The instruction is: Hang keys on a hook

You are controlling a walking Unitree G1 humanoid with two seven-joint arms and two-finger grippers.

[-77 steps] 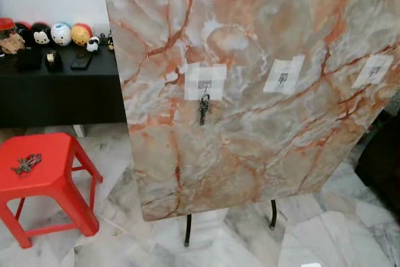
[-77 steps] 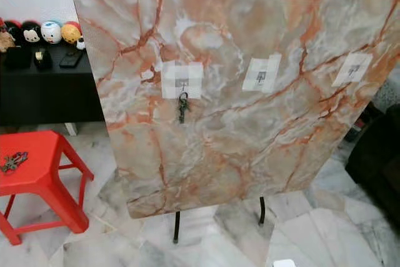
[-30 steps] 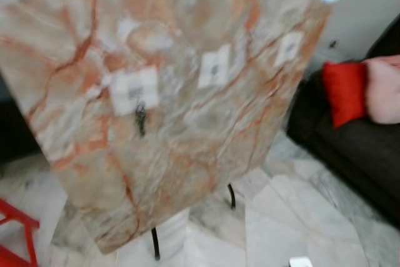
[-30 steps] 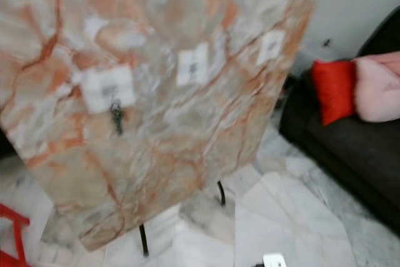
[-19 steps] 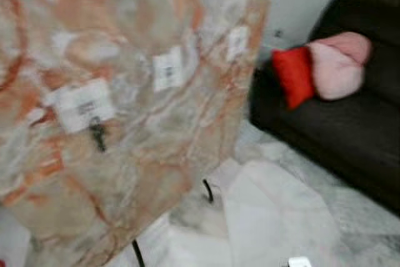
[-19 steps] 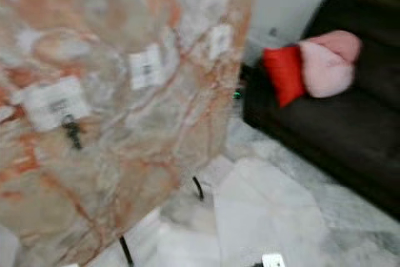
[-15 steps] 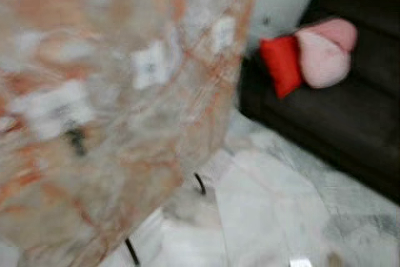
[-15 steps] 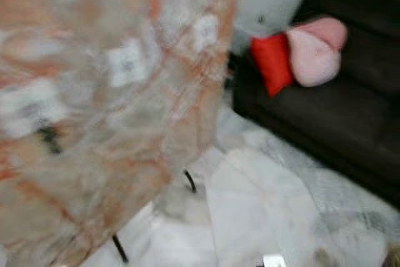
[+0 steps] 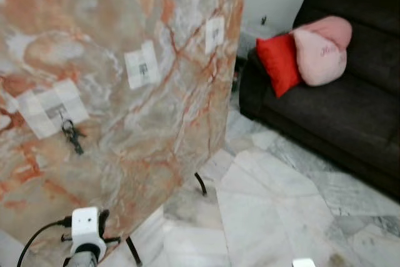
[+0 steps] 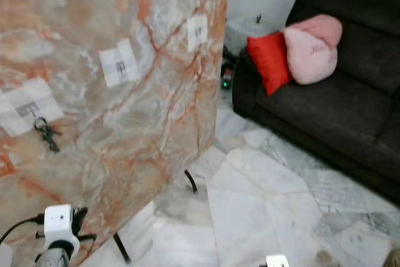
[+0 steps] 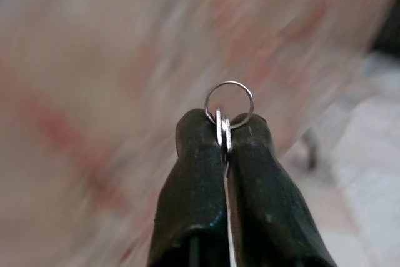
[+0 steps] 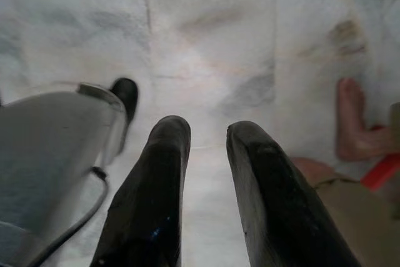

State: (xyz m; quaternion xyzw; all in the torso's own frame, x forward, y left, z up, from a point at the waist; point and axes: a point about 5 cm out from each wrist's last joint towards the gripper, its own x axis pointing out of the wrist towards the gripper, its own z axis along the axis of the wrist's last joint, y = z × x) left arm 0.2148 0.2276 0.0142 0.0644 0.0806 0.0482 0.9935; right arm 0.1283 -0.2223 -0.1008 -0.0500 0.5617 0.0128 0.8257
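Note:
A marble-patterned board (image 9: 119, 23) stands tilted on thin black legs, with three hooks taped to it. A dark bunch of keys (image 9: 72, 134) hangs from the left hook (image 9: 60, 112). The middle hook (image 9: 142, 67) and the right hook (image 9: 214, 32) are bare. My left arm, with its white wrist camera (image 9: 86, 226), rises below the board's lower left part. In the left wrist view my left gripper (image 11: 224, 130) is shut on a silver key ring (image 11: 229, 104), facing the blurred board. My right gripper (image 12: 208, 132) hangs over the floor, its fingers slightly apart with nothing between them.
A dark sofa (image 9: 337, 110) with a red cushion (image 9: 279, 62) and a pink cushion (image 9: 322, 48) stands to the right. White marble floor (image 9: 269, 204) lies between board and sofa. A person's foot (image 12: 353, 123) is near my right gripper.
The camera has swung right: the red stool and black table have left the picture and the sofa has come in. My left arm has come up into view at the lower left.

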